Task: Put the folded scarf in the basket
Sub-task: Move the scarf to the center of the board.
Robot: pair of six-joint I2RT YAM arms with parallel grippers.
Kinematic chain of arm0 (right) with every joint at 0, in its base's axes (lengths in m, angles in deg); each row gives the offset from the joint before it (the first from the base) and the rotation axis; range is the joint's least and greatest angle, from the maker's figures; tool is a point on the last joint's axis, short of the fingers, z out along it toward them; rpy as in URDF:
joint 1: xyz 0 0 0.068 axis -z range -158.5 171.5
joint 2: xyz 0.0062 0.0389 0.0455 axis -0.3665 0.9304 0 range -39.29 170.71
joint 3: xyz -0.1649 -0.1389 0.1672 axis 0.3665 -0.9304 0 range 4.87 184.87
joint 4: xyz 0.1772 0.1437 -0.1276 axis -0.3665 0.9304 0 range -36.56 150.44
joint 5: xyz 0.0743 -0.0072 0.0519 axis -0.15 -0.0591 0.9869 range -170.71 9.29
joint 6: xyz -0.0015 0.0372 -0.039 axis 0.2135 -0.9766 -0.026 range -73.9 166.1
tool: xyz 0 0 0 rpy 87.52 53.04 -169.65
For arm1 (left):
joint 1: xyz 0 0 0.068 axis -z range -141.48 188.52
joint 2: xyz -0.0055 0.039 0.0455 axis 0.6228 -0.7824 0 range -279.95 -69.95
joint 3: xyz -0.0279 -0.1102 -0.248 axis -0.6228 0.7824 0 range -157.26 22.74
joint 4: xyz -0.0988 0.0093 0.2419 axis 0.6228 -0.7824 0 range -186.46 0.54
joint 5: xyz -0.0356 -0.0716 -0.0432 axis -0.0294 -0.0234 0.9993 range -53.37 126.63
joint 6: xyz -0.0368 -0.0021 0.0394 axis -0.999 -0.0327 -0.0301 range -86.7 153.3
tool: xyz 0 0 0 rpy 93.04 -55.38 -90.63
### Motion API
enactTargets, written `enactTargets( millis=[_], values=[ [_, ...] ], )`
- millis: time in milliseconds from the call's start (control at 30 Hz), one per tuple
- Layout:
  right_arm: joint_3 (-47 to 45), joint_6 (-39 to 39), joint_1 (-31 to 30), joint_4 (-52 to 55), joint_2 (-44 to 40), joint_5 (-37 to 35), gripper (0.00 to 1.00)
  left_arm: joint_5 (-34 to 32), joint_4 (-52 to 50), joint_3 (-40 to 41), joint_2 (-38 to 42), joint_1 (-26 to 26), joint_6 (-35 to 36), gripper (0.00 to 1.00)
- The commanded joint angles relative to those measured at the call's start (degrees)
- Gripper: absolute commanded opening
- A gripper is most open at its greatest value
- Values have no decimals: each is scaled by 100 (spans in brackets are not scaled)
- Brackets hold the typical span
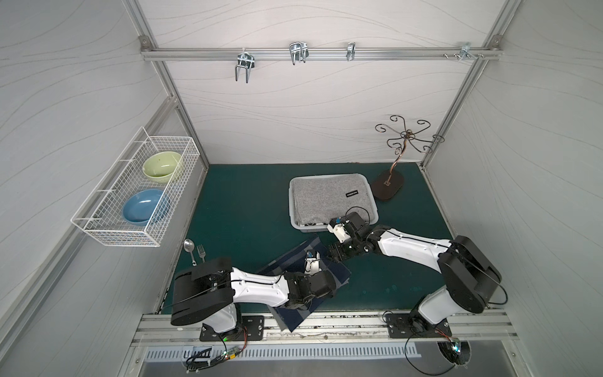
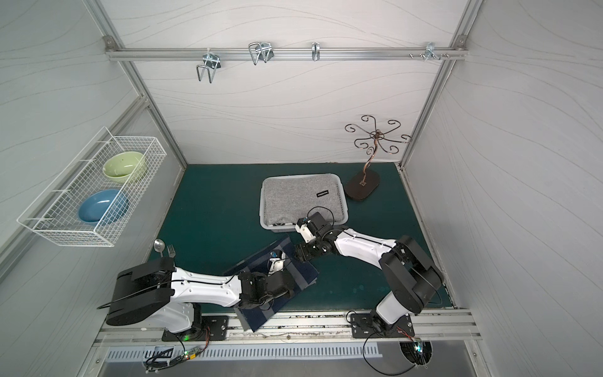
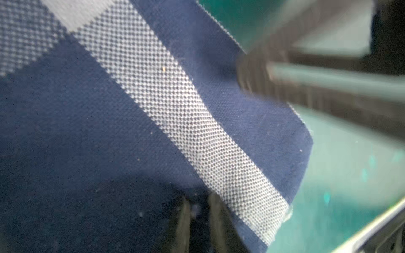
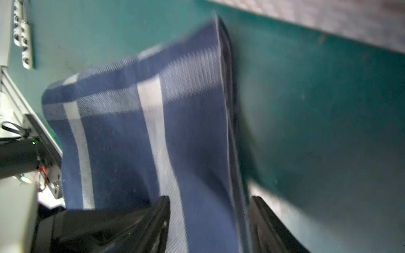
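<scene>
Left gripper (image 3: 198,202) sits on the folded scarf (image 3: 153,109), jaws nearly together; can't tell if they pinch fabric. Right wrist view: right gripper (image 4: 210,199) spread wide astride the scarf's layered edge. Both top views: scarf lies at the near middle, just short of the basket (image 1: 290,204), which holds a grey cloth (image 1: 326,199). Grab step, I'd say; next needs a firm pinch, then a lift far.

Scarf (image 1: 290,261): navy blue, crossed by pale grey-white stripes in a check; the wider stripes show a fine dotted weave. Basket (image 1: 291,205): white, holding a speckled grey cloth (image 1: 323,199) with a small black label (image 1: 352,193). Table (image 1: 244,202): dark green. Wire rack (image 1: 114,235): white, with a pale green bowl (image 1: 162,165) and a blue bowl (image 1: 145,206). Stand (image 1: 388,189): dark brown base, coppery stem. Walls (image 1: 293,124): white with thin grey wavy lines.
</scene>
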Motion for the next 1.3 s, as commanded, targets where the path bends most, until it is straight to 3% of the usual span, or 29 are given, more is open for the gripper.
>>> enactTargets(
  millis=[0, 200, 467, 567, 667, 767, 900, 1100, 1167, 1233, 1267],
  values=[
    [54, 58, 23, 213, 326, 460, 62, 409, -1858, 162, -45, 60, 11, 31],
    [-495, -232, -89, -255, 268, 286, 63, 336, -2097, 43, 219, 14, 92, 35],
    [-438, -533, -657, -197, 476, -206, 59, 287, -2256, 35, 563, -257, 268, 38],
    [-589, -644, -577, -342, 464, -214, 57, 276, -2373, 25, 661, -365, 317, 41],
    [-717, -763, -446, -422, 320, -96, 52, 104, -2650, 105, 1136, -616, 419, 44],
    [-679, -753, -446, -459, 352, 40, 56, 152, -2621, 333, 1787, -940, 561, 45],
    [-521, -860, -669, -663, 594, 151, 58, 240, -2644, 309, 2089, -984, 636, 47],
    [-352, -899, -846, -689, 1183, 173, 38, 206, -2935, 261, 2220, -1036, 649, 47],
    [-393, -898, -808, -709, 1247, 176, 27, 270, -2900, 387, 2408, -1122, 625, 47],
    [-599, -977, -715, -933, 1113, 190, 4, 315, -2931, 429, 2508, -1194, 655, 47],
    [-765, -1037, -655, -1059, 992, 194, 0, 296, -2980, 420, 2534, -1197, 663, 47]
  ],
)
